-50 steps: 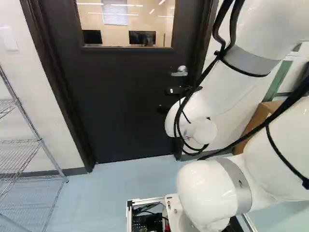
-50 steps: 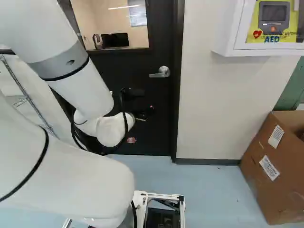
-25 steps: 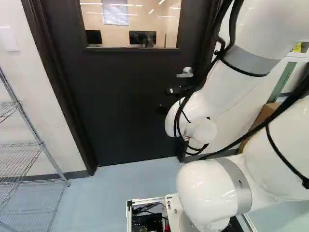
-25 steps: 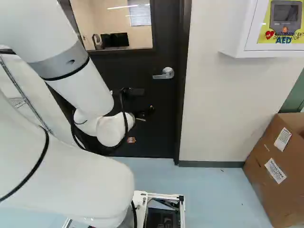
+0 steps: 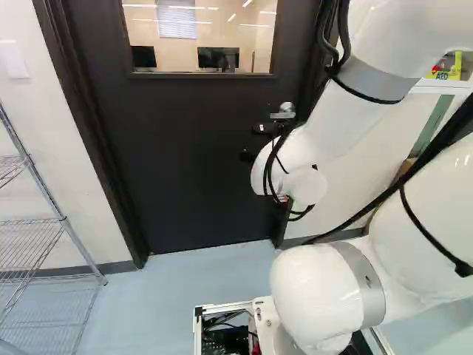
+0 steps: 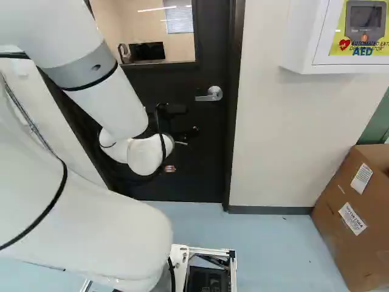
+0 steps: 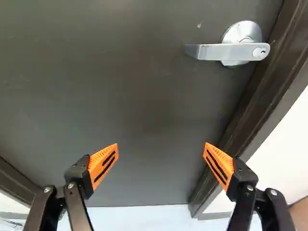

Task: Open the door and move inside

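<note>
My gripper is in front of the dark door, lower than the silver lever handle in the right base view. The wrist view shows the gripper open, its orange pads wide apart with nothing between them. Ahead of the fingers, toward the frame on the latch side, the handle stands level and untouched. The door sits closed in its frame. In the left base view the arm partly covers the area below the handle.
A wire shelf stands left of the door. To its right, a white AED cabinet hangs on the wall, and a cardboard box rests on the floor. Through the door's window, monitors show in the room beyond.
The base moved, shifting the door and wall rightward in both base views, then stayed still. Over the last half second, the arm rose slightly, bringing the gripper up nearer the handle's height.
</note>
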